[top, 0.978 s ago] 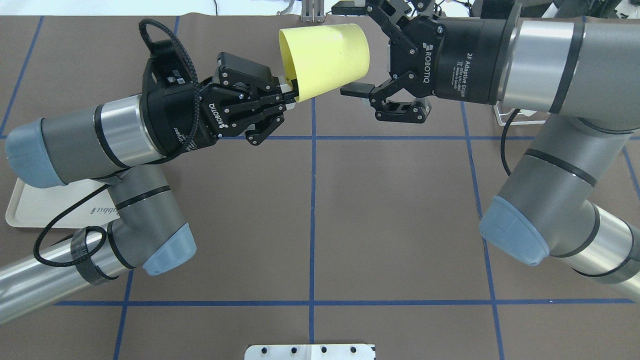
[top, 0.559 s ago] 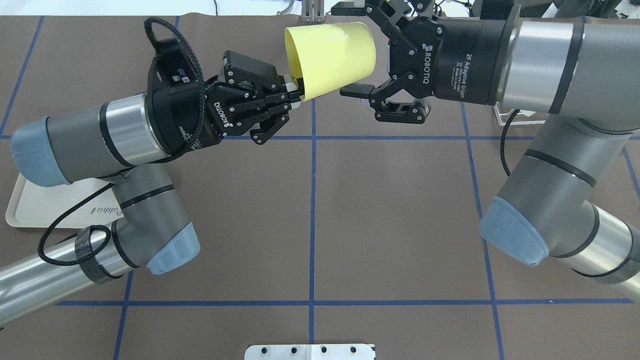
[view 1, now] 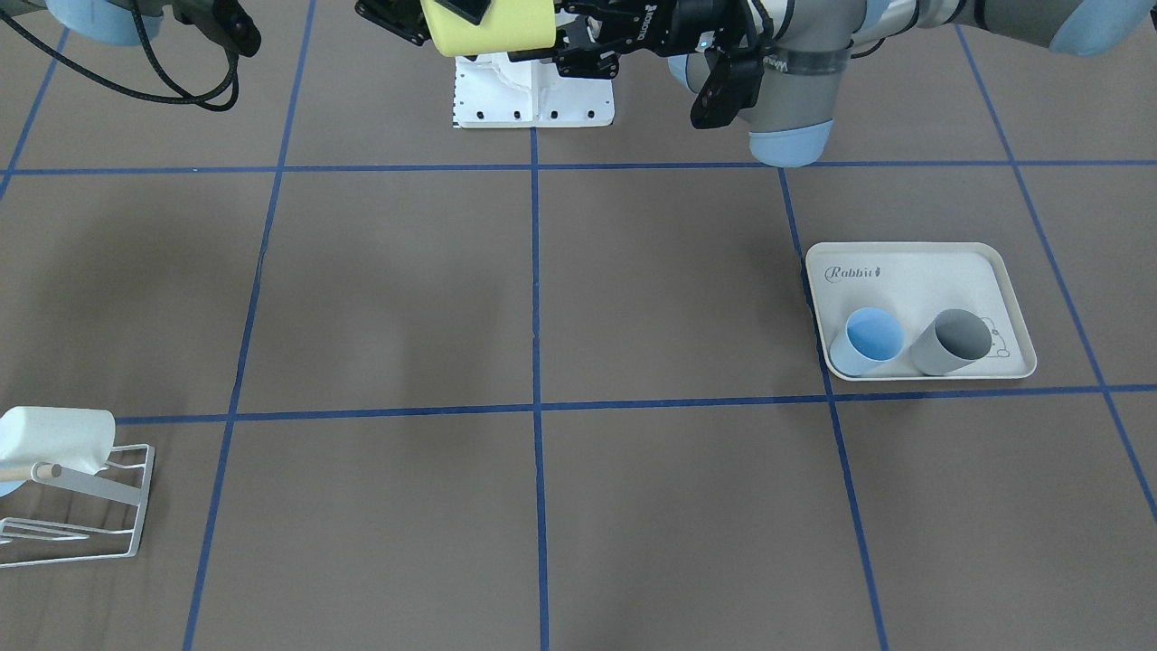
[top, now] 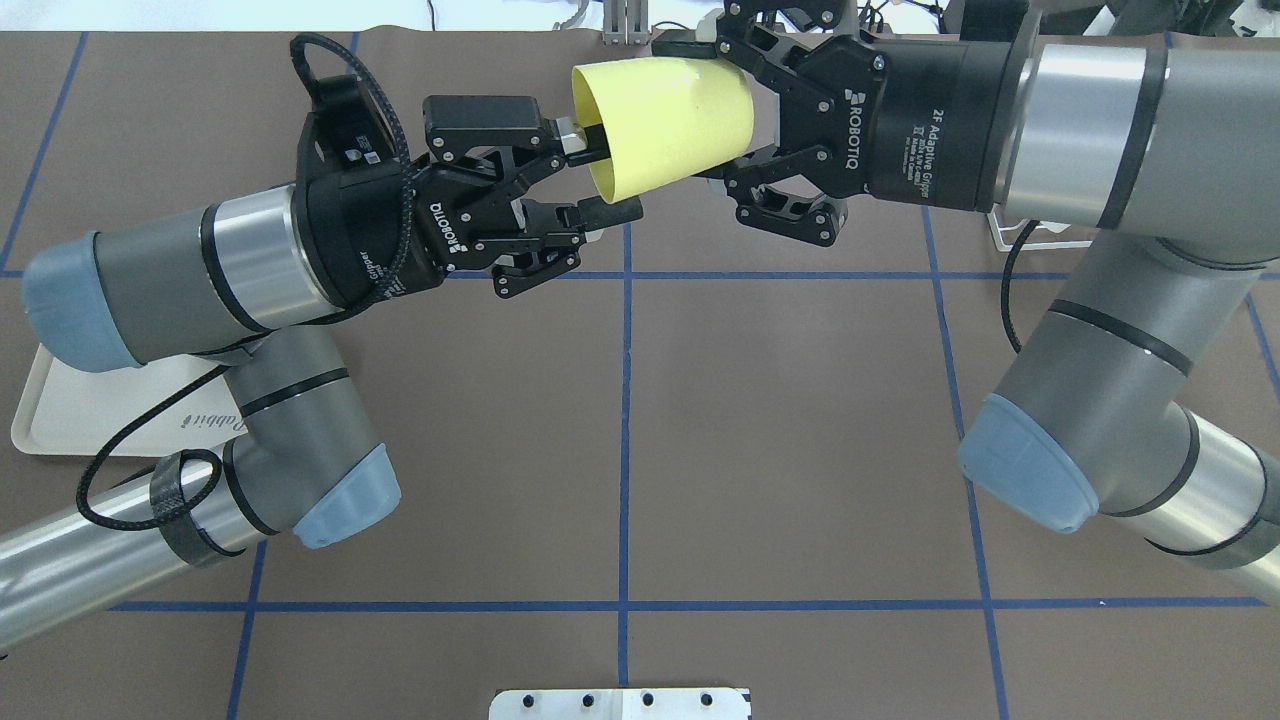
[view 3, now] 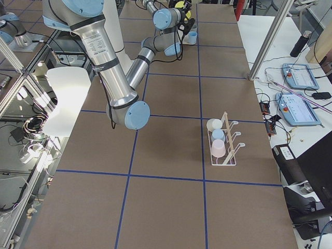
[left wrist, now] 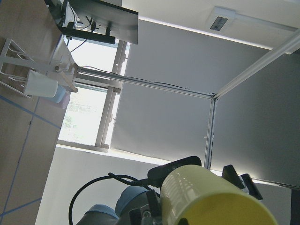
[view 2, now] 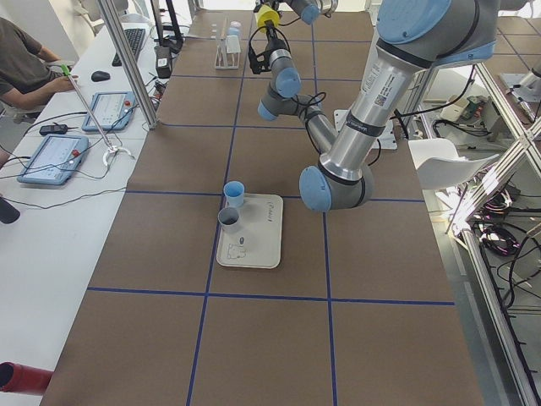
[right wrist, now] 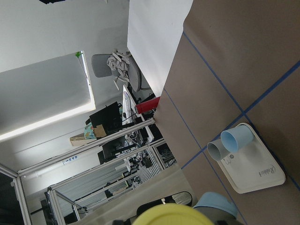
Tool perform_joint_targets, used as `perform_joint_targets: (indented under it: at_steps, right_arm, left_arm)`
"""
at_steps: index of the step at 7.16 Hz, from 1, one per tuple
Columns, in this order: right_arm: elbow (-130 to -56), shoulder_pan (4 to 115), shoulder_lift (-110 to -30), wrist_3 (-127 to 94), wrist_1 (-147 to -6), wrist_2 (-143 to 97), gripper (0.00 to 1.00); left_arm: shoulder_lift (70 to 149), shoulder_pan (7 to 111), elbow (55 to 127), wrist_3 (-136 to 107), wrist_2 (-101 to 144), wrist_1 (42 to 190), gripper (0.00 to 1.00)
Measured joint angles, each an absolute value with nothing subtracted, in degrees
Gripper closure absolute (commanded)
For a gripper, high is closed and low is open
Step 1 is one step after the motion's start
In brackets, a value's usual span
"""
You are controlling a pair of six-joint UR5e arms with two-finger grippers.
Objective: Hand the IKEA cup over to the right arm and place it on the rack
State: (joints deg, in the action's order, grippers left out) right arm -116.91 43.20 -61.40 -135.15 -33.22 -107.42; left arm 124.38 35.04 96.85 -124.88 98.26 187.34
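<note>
IKEA cup (top: 655, 125), yellow, is up off the table (top: 800, 450) at top centre of the overhead frame. It lies sideways, mouth toward frame left, base toward frame right.

Front-facing view, near to far:
- Lower-left corner: rack (view 1: 126, 515), partly cut off by the frame edge. A white cup (view 1: 54, 436) rests on it at the wooden dowel (view 1: 27, 472).
- Mid-right, well apart from the rack: tray (view 1: 917, 271), with a blue cup (view 1: 868, 342) and a grey cup (view 1: 954, 342) side by side in its lower half.
- Top centre: white mount plate (view 1: 533, 99). The yellow cup overlaps the plate's upper edge in the picture, right at the top of the frame, between both grippers.

Grip detail from overhead:
- The right gripper (top: 700, 112) comes in from frame right and pinches the cup at its base end, one finger on the upper wall and the other on the lower wall.
- The left gripper (top: 608, 182) comes in from frame left with jaws spread. Its upper finger pokes into the cup mouth. Its lower finger sits outside, just below the rim.
- I cannot tell whether either left finger touches the cup wall.
</note>
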Motion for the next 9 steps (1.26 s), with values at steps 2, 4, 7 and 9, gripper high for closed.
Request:
perform_joint_targets:
  at_steps: [2,4,7,9]
  right_arm:
    - [-116.8,44.6,-63.7,-132.0,-33.7,-108.1,1.0]
    - [-113.2,48.2,-65.5,-118.2,-37.8,-108.1,1.0]
    - [-110.2,57.4,-66.1,-92.1,-56.0,-107.3,1.0]
    - [-104.9,64.3,-66.0,-76.4,-63.2,-105.8,1.0]
  left_arm:
    - [122.8,36.6,97.2,-124.4,98.1,187.4,0.38]
    - [119.4,41.1,97.2,-123.3,98.1,185.1,0.38]
    - [117.2,44.6,97.1,-107.6,98.4,172.4,0.29]
    - [117.9,44.7,96.9,-96.5,98.3,163.4,0.29]
